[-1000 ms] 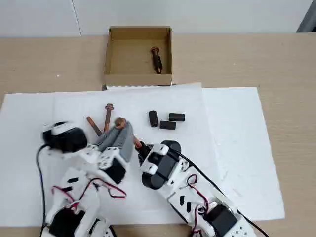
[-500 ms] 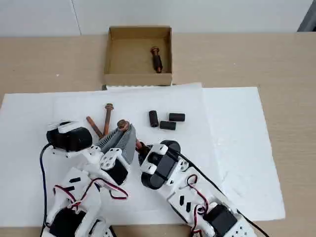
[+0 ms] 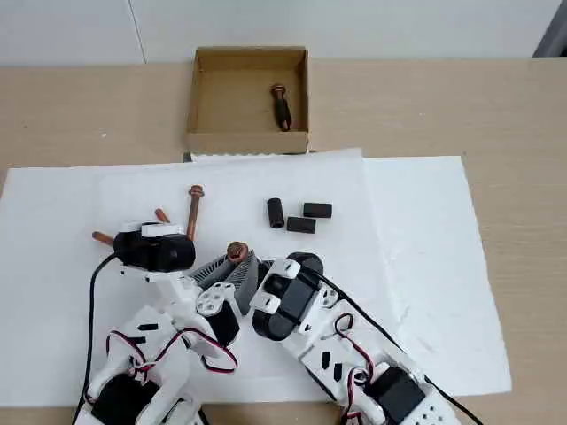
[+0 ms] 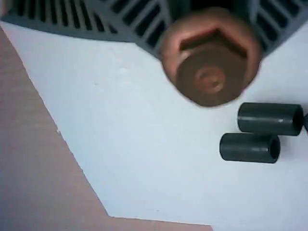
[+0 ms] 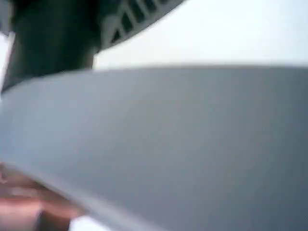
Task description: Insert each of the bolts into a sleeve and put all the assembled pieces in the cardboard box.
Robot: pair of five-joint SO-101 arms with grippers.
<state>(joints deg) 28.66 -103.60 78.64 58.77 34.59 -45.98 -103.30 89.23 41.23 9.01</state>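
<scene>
My left gripper [image 3: 232,264] is shut on a copper bolt [image 3: 236,251], whose hex head [image 4: 211,67] points up toward the camera between the grey ribbed fingers [image 4: 72,19]. Right beside it, my right gripper [image 3: 263,268] is shut on a black sleeve [image 5: 48,43]; the bolt's shank [image 5: 24,211] and a grey finger [image 5: 168,144] of the left gripper pass close in front of it. Three loose black sleeves [image 3: 300,225] lie on the white paper. The cardboard box [image 3: 202,97] holds one assembled piece [image 3: 281,106].
Loose bolts lie on the paper [image 3: 425,266] left of the sleeves: one upright in the picture [image 3: 192,211], a short end [image 3: 162,215] and another end [image 3: 103,238] sticking out from behind the left arm's motor [image 3: 155,250]. Bare wooden table [image 3: 443,106] surrounds the paper.
My left arm swung right and toward the front, carrying the bolt up against the right gripper. A bolt end came into sight at the left. The right arm kept still.
</scene>
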